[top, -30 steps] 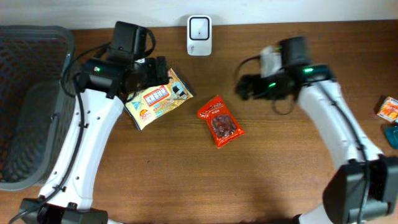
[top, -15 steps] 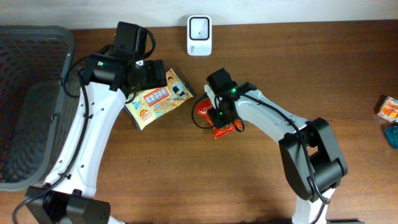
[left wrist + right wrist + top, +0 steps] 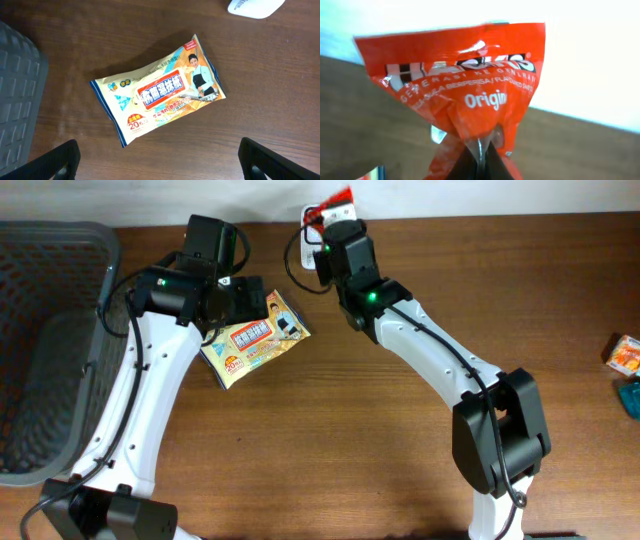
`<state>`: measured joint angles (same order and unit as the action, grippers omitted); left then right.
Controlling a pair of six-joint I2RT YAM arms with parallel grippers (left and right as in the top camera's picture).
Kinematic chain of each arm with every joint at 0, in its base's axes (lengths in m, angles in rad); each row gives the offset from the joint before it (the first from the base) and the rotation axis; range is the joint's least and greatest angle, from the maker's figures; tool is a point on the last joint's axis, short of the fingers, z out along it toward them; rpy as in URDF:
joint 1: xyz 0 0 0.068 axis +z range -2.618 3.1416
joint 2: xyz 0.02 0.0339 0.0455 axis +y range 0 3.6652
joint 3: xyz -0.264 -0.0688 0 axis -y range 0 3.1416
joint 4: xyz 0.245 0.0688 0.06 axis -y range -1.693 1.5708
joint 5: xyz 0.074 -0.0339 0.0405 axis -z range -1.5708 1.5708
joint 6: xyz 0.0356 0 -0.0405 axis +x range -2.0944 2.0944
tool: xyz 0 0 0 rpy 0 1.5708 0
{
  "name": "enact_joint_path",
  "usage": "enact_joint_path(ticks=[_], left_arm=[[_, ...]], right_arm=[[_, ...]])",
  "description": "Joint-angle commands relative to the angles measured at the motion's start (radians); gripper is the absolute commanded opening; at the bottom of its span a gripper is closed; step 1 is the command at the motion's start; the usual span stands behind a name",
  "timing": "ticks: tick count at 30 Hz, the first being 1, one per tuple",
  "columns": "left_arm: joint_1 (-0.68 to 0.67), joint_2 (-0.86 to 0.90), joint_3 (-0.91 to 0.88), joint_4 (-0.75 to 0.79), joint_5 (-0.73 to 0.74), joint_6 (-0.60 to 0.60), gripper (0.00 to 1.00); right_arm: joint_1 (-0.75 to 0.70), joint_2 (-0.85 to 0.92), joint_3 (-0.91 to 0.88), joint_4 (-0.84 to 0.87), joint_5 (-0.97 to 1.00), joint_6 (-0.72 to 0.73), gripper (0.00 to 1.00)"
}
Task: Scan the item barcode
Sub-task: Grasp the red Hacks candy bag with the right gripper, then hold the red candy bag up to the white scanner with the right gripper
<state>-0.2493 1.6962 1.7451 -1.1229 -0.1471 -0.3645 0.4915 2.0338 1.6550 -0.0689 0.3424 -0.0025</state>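
The red snack packet (image 3: pixel 336 196) sits at the top centre of the overhead view, pinched in the right gripper (image 3: pixel 338 225), whose fingers are pressed together on the packet's lower, crumpled end. From those fingers the packet's long axis runs up and away, towards the top edge of the frame. It is held off the worktop (image 3: pixel 400 430), right over the spot where the white scanner (image 3: pixel 255 6) stands, so the right arm is the one placed to scan. The right wrist view shows only the printed front. No barcode is visible, so I cannot tell which face meets the scanner. The left gripper (image 3: pixel 159 147) hangs with fingers spread wide above a yellow wipes packet (image 3: pixel 157 92), touching nothing.
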Motion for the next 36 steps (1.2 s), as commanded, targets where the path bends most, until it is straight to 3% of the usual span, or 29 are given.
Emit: enact_joint_path(ticks=[1, 4, 6, 9, 12, 16, 18, 19, 20, 21, 22, 26, 28, 34, 35, 36], left_arm=[[0.002, 0.004, 0.007, -0.001, -0.007, -0.016, 0.99], [0.002, 0.004, 0.007, -0.001, -0.007, -0.016, 0.99], [0.002, 0.004, 0.007, -0.001, -0.008, -0.016, 0.99], [0.002, 0.004, 0.007, -0.001, -0.008, -0.016, 0.99], [0.002, 0.004, 0.007, -0.001, -0.007, -0.016, 0.99], [0.002, 0.004, 0.007, -0.001, -0.007, -0.016, 0.99], [0.002, 0.004, 0.007, -0.001, -0.007, -0.016, 0.99], [0.002, 0.004, 0.007, -0.001, -0.008, -0.016, 0.99], [0.002, 0.004, 0.007, -0.001, -0.008, -0.016, 0.99], [0.002, 0.004, 0.007, -0.001, -0.008, -0.016, 0.99], [0.002, 0.004, 0.007, -0.001, -0.007, -0.016, 0.99], [0.002, 0.004, 0.007, -0.001, -0.007, -0.016, 0.99], [0.002, 0.004, 0.007, -0.001, -0.007, -0.016, 0.99], [0.002, 0.004, 0.007, -0.001, -0.007, -0.016, 0.99], [0.002, 0.004, 0.007, -0.001, -0.007, -0.016, 0.99], [0.002, 0.004, 0.007, -0.001, -0.007, -0.016, 0.99]], right_arm=[[0.005, 0.083, 0.018, 0.206, 0.040, -0.213, 0.04], [0.000, 0.201, 0.018, 0.475, 0.029, -0.387, 0.04], [-0.008, 0.250, 0.018, 0.570, 0.022, -0.386, 0.04], [-0.021, 0.284, 0.018, 0.583, -0.100, -0.382, 0.04], [-0.023, 0.285, 0.018, 0.616, -0.098, -0.382, 0.04], [-0.028, 0.267, 0.019, 0.766, 0.113, -0.325, 0.06], [-0.028, 0.236, 0.025, 0.534, -0.006, -0.244, 0.16], [-0.032, 0.230, 0.045, 0.368, -0.113, -0.167, 0.27], [-0.041, 0.229, 0.063, 0.274, -0.205, -0.111, 0.40], [-0.057, 0.230, 0.073, 0.199, -0.358, -0.082, 0.71], [-0.074, 0.230, 0.073, 0.158, -0.402, -0.082, 0.74], [-0.100, 0.264, 0.071, 0.053, -0.464, -0.124, 0.74], [-0.098, 0.319, 0.071, 0.074, -0.483, -0.124, 0.64], [-0.096, 0.397, 0.071, 0.075, -0.575, -0.177, 0.63], [-0.088, 0.396, 0.072, 0.077, -0.575, -0.177, 0.60], [-0.070, 0.396, 0.072, 0.074, -0.575, -0.210, 0.43]])
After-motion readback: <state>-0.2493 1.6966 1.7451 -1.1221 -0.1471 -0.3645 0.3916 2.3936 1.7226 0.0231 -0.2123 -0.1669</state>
